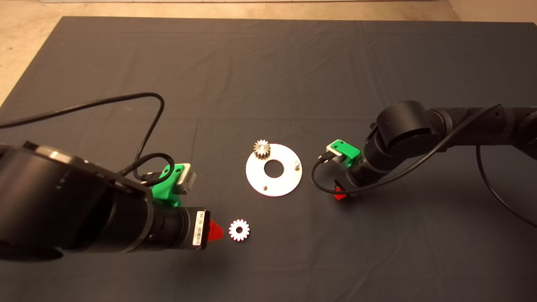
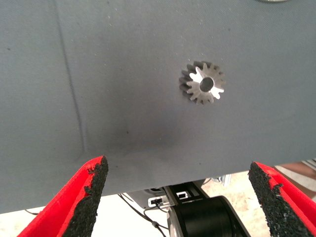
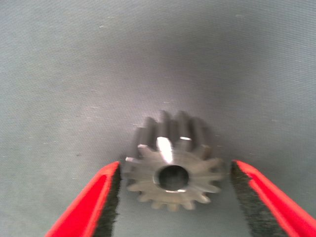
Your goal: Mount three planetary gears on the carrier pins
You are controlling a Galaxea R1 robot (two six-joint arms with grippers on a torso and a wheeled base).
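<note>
Right wrist view: right gripper (image 3: 173, 197) straddles a gear (image 3: 173, 165) beside the disc (image 1: 274, 170), fingers apart; closing off-centre could tip it.

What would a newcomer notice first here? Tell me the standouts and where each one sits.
The shiny carrier disc at mid-mat, with one planetary gear already on its far-left pin and two pins bare. A loose gear lies just ahead of the open left gripper. The right gripper, beside the disc, straddles the third gear, fingers not touching.
</note>
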